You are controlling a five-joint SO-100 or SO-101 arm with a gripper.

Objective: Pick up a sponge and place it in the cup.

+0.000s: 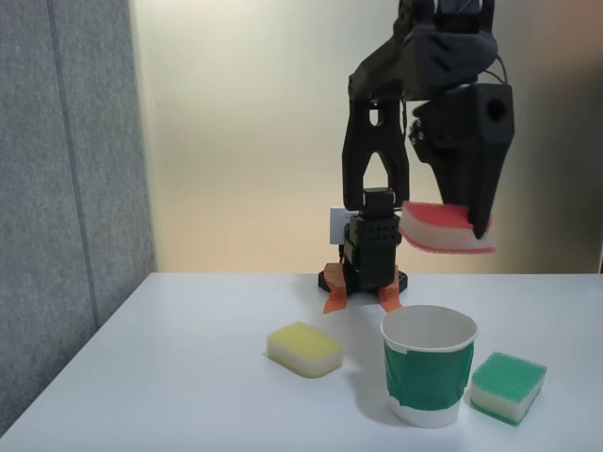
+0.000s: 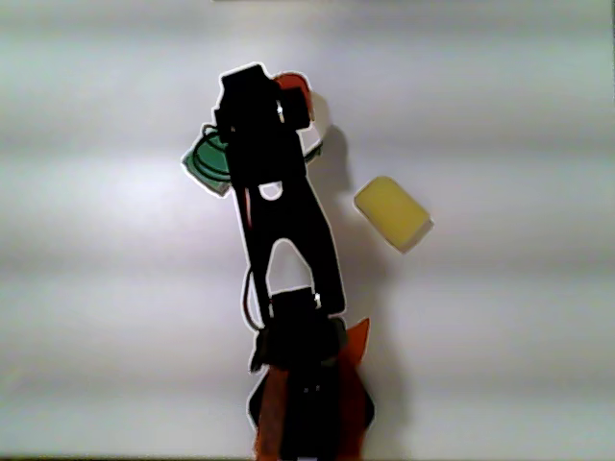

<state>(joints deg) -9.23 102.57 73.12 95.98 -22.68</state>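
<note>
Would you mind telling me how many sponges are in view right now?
3. The red-topped sponge is held in the hand above the cup; the yellow sponge lies on the table left of the cup in the fixed view; the green-topped sponge lies right of it.

Red-and-white sponge (image 1: 441, 229), green-banded white cup (image 1: 429, 379), yellow sponge (image 1: 303, 348), black claw (image 1: 474, 224).

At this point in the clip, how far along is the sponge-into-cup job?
Done: the pickup. The gripper is shut on the sponge, lifted well clear of the table. In hand: the carry, with the sponge held in the air above the cup, which looks empty. Left: lowering, then release. The yellow sponge and the green-topped sponge lie on the table.
</note>
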